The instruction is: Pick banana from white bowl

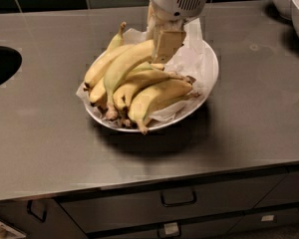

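The white bowl (212,77), wide and lined with crumpled white paper, sits mid-counter and holds several bananas. The banana (120,69), long and greenish, arcs over the pile from its stem end at the front left up to its far end at the gripper. My gripper (162,47) comes down from the top of the camera view over the back of the bowl. Its cream fingers (168,43) are closed on the banana's far end, which is raised above the other, plain yellow bananas (159,92).
A dark round sink opening (0,66) is at the left edge of the steel counter (249,128). Two smaller white bowls (295,4) stand at the back right corner. Drawers with handles (178,198) run below the front edge.
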Robot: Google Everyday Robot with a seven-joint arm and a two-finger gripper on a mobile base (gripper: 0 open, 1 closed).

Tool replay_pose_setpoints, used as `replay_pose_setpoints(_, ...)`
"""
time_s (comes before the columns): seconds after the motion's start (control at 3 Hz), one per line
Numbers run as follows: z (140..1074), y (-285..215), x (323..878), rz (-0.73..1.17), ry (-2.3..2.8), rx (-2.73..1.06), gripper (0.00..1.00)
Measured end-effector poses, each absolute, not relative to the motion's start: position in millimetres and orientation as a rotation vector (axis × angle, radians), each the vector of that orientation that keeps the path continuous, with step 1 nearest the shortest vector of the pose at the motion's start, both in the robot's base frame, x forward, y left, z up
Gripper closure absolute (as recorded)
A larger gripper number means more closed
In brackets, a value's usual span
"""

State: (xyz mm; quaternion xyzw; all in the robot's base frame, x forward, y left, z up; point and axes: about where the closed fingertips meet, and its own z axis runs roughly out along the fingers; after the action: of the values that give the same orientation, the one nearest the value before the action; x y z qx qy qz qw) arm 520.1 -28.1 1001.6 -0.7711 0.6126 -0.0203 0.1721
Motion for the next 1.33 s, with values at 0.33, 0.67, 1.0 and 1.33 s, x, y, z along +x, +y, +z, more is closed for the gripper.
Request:
replay_pose_setpoints(0.33,1024,-34,506,-0.109,1.708,-2.149,1.0)
replay_pose_setpoints(0.67,1042,-35,496,-0.141,1.673,-2.129,1.0)
replay_pose_setpoints(1.0,1058,-33,488,-0.164,1.639,-2.118,1.0)
replay_pose_setpoints(1.33,1071,-27,484,-0.174,1.601,-2.119,1.0)
